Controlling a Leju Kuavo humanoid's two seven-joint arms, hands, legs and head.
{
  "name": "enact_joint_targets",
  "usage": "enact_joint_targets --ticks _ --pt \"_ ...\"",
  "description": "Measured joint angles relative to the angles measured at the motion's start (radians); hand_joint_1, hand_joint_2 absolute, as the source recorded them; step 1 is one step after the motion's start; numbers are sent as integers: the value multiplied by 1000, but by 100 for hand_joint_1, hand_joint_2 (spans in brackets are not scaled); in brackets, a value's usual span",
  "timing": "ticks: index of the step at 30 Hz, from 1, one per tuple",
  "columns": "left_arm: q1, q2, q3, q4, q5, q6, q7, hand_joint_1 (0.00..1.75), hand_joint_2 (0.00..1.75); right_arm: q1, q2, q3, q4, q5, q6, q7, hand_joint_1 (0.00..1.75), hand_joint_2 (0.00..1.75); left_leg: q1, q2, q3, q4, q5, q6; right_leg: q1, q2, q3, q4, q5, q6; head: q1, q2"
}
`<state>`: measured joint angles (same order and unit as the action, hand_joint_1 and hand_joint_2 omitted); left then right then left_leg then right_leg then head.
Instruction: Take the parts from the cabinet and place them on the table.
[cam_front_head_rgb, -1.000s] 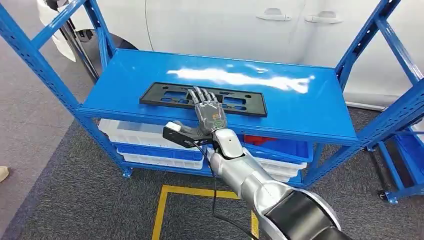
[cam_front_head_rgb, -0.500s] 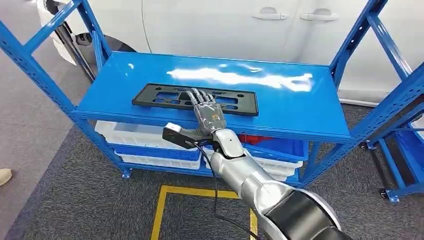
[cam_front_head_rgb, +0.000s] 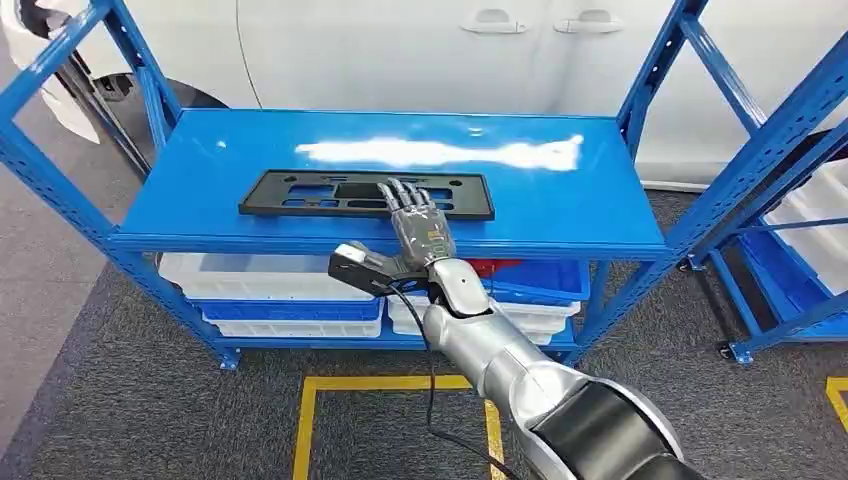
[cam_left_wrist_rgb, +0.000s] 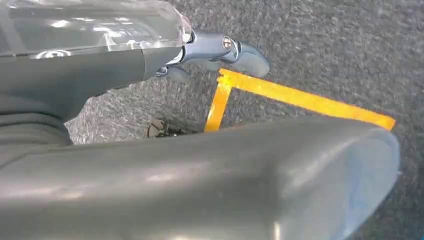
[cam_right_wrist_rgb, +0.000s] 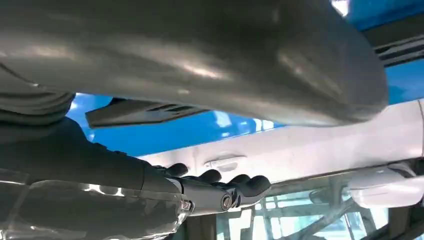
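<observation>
- The part (cam_front_head_rgb: 365, 193), a flat black slotted plate, lies on the top shelf (cam_front_head_rgb: 560, 200) of the blue cabinet (cam_front_head_rgb: 90, 215), toward the shelf's front edge. Its long axis runs from 9 to 3 o'clock in the head view, parallel to that edge.
- The right robot hand (cam_front_head_rgb: 415, 222) reaches over the shelf's front edge, its fingers extended flat and pointing to 12 o'clock, so across the part's long axis. The fingertips lie over the part a little right of its middle; whether they touch it or hover just above I cannot tell.
- It holds nothing: the fingers look stretched out and only slightly apart, not curled round the plate. The right wrist view shows dark fingertips (cam_right_wrist_rgb: 235, 184) in a row, with the black part (cam_right_wrist_rgb: 140, 112) beyond.
- Relation that matters: the part lies at 12 o'clock from the right robot hand, right under its fingers, with most of its length off to 9 o'clock. A grip here would be somewhat off-centre, so the long end might sag when lifted.
- The left robot hand (cam_left_wrist_rgb: 220, 50) hangs low over grey carpet (cam_left_wrist_rgb: 325, 45) and yellow floor tape (cam_left_wrist_rgb: 300, 99), well away from the part; how far its fingers are spread I cannot tell. The right arm is plainly the nearer.
- Below the shelf sit white and blue bins (cam_front_head_rgb: 270, 280); a white car (cam_front_head_rgb: 420, 50) stands behind the cabinet.
</observation>
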<state>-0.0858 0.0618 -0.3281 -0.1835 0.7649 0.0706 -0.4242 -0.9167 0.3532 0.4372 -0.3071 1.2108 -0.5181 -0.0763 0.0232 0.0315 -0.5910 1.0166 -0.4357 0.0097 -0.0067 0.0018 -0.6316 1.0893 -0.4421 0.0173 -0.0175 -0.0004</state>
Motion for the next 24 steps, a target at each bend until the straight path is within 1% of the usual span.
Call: enact_joint_targets --ticks 1,2,4,5,6,7,8,9,10,11,12,13,14,15,16,17,18,19,20,21,22,23,24 --pt "-2 0 0 0 2 -1 5 0 0 -1 0 0 -5 0 2 2 0 0 -1 2 0 -1 1 -4 3 -6 34 -70 1 -8 0 0" --pt "-4 0 0 0 2 -2 8 0 0 -2 0 2 -7 0 2 2 0 0 -6 1 -3 2 1 -10 10 -7 36 -75 3 -11 0 0" --pt "-3 0 0 0 2 -2 17 0 0 -1 1 3 -7 -5 2 -3 0 0 -4 1 -2 -2 3 -22 14 -6 33 -72 1 -19 0 0" --pt "-4 0 0 0 2 -2 21 0 0 0 1 5 -7 -10 2 -10 0 0 -3 2 0 -7 6 -29 15 -5 32 -75 4 -26 0 0" --pt "-4 0 0 0 1 -2 25 0 0 0 2 7 -8 -11 0 -19 0 0 -2 -1 -2 -3 0 -35 3 -4 40 -90 13 -36 0 0" --pt "-4 0 0 0 1 0 26 0 0 -1 3 10 -11 -14 -3 -30 0 175 0 -9 -10 17 -17 -38 4 -5 43 -95 15 -41 0 0" --pt "-4 0 0 0 1 1 27 0 0 -2 7 12 -12 -15 -8 -39 0 175 0 -14 -33 71 -54 -38 4 -5 42 -94 16 -46 0 0" --pt "-4 0 0 0 0 1 29 0 0 0 9 15 -12 -16 -10 -47 0 175 0 -19 -67 147 -93 -40 5 -4 42 -94 16 -47 0 0" --pt "-4 0 0 0 0 1 31 0 0 4 10 19 -12 -16 -14 -56 0 175 0 -22 -107 234 -128 -43 7 -3 42 -94 15 -48 0 0" --pt "-3 0 0 0 0 1 32 0 0 10 10 25 -12 -16 -21 -60 0 175 0 -22 -139 297 -143 -45 9 -1 41 -93 15 -49 0 0" --pt "-1 0 0 0 0 2 33 0 0 14 10 32 -12 -16 -24 -63 0 175 0 -22 -147 309 -134 -45 10 1 42 -92 14 -49 0 0" --pt "-1 0 0 0 0 3 34 0 0 17 10 39 -12 -13 -29 -65 0 175 0 -22 -130 269 -102 -44 10 4 43 -91 14 -49 0 0" --pt "-2 0 0 0 -2 4 34 0 0 18 11 49 -13 -8 -38 -65 0 175 0 -22 -93 190 -55 -43 9 6 43 -88 12 -47 0 0" --pt "-2 0 0 0 -2 5 34 0 0 18 11 59 -15 -5 -46 -64 0 175 0 -22 -49 97 -8 -41 9 9 44 -83 8 -43 0 0" --pt "-3 0 0 0 -2 6 34 0 0 18 13 74 -19 0 -59 -63 0 175 1 -24 -16 18 9 -38 8 11 42 -77 3 -39 0 0" --pt "-4 0 0 0 -3 8 34 0 0 17 13 87 -20 7 -71 -61 0 175 -6 -25 -4 4 -2 -33 17 13 36 -67 0 -34 0 0" --pt "-5 0 0 0 -5 10 34 0 0 18 14 103 -21 14 -79 -58 0 175 -5 -25 -8 9 -1 -25 16 15 34 -70 2 -31 0 0" --pt "-6 0 0 0 -6 11 34 0 0 22 14 120 -21 18 -84 -54 0 175 -5 -26 -9 9 -1 -22 15 15 34 -72 3 -29 0 0" --pt "-5 0 0 0 -6 12 34 0 0 24 14 134 -21 21 -86 -52 0 175 -8 -26 -10 10 0 -15 14 15 35 -74 4 -23 0 0" --pt "-6 -1 0 0 -7 13 34 0 0 25 14 147 -21 25 -86 -49 0 175 -2 -25 -9 4 4 -8 15 15 34 -71 0 -16 0 0" --pt "-7 -2 0 0 -7 13 35 0 0 25 14 154 -21 27 -86 -46 0 175 -1 -25 -8 2 6 -4 13 12 32 -62 -9 -11 0 0" --pt "-8 -2 0 0 -8 14 35 0 0 25 14 169 -21 33 -86 -36 0 175 -1 -24 -10 2 7 2 11 9 9 -10 -48 -5 0 0" --pt "-8 -2 0 0 -8 15 36 0 0 26 14 180 -21 37 -88 -29 0 175 -2 -24 -11 2 7 4 8 8 -27 69 -90 -1 0 0"
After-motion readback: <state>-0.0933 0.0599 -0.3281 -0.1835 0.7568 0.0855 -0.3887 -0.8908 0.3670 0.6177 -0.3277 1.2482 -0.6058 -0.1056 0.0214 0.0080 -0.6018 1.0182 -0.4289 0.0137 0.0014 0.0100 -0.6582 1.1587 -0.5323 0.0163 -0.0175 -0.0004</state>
